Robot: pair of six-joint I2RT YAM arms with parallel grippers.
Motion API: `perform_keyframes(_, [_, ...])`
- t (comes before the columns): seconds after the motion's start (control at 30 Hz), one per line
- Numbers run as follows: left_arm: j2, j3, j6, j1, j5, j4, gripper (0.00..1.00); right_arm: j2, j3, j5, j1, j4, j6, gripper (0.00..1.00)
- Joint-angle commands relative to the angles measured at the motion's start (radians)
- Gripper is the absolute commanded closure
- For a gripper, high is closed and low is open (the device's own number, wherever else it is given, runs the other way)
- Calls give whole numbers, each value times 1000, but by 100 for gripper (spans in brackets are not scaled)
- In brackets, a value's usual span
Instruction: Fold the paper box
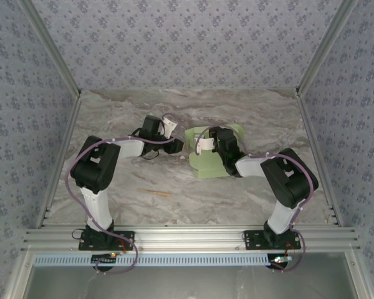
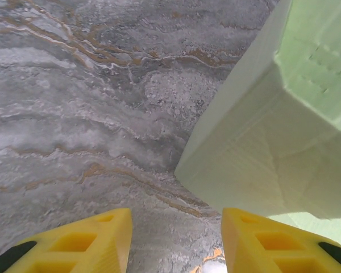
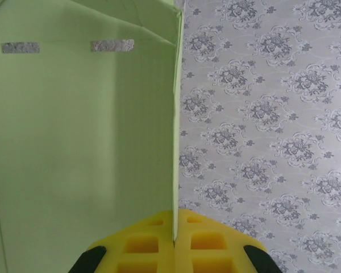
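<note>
pinching the paper box [image 3: 79, 142], right claw [image 3: 174, 244] clenched; left claw [image 2: 176, 230] released beside it.

The paper box [image 3: 79, 142] is showing as smooth, matt pale-green card, its thin edge sitting between the right gripper's [image 3: 174, 227] dull yellow plastic fingers [image 3: 142, 244]. Ahead of the left gripper's [image 2: 175, 222] jaws, the table [image 2: 74, 114] is looking like faintly glossy marbled stone.

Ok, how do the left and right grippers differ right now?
The left gripper has its jaws apart over the table, with nothing between them; the right gripper has its jaws shut on a panel of the paper box. The left sits beside the box; the right grips it. Both have yellow jaws.
</note>
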Motion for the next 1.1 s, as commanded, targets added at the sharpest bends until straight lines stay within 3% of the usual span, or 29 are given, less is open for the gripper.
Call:
perform_keyframes(0.0, [22,43,63,-2,61,7,55,19,-14,-33,-13,19,-18,96])
perform_keyframes(0.6, [107,163,129,-7,265,-47,59,11,3,-45,-25,-52,24,96])
perform_keyframes(1.07, [132,209,99,-24,327,-28,58,-12,18,-54,-26,-106,59,97])
